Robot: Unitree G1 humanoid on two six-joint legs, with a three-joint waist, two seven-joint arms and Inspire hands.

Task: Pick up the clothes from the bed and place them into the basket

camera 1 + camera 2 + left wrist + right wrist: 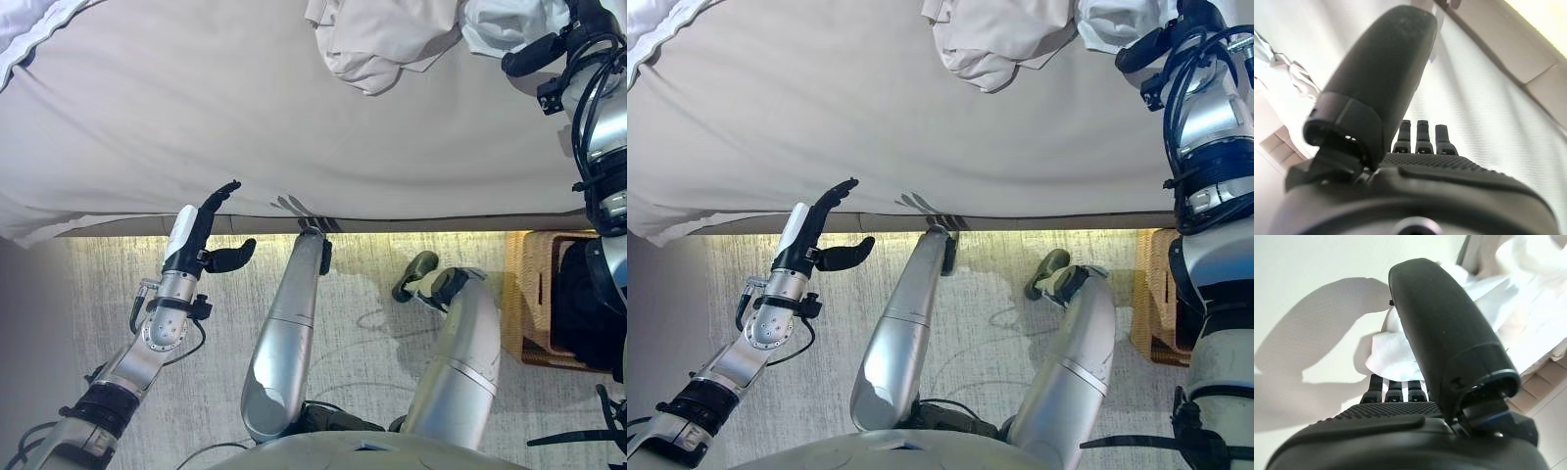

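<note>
A crumpled beige garment (382, 39) lies on the bed (196, 127) at its far side. A white garment (505, 24) lies just right of it. My right hand (534, 54) is over the bed at the white garment; in the right wrist view my hand (1440, 333) has straight fingers that reach the white cloth (1396, 347), and the thumb stands free above it. My left hand (196, 235) is open and empty at the bed's near edge, fingers pointing up. The woven basket (529, 294) stands on the floor at the right, beside the bed.
White bedding (29, 24) lies at the bed's far left corner. A pale rug (372, 323) covers the floor between the bed's edge and me. The basket's inside looks dark.
</note>
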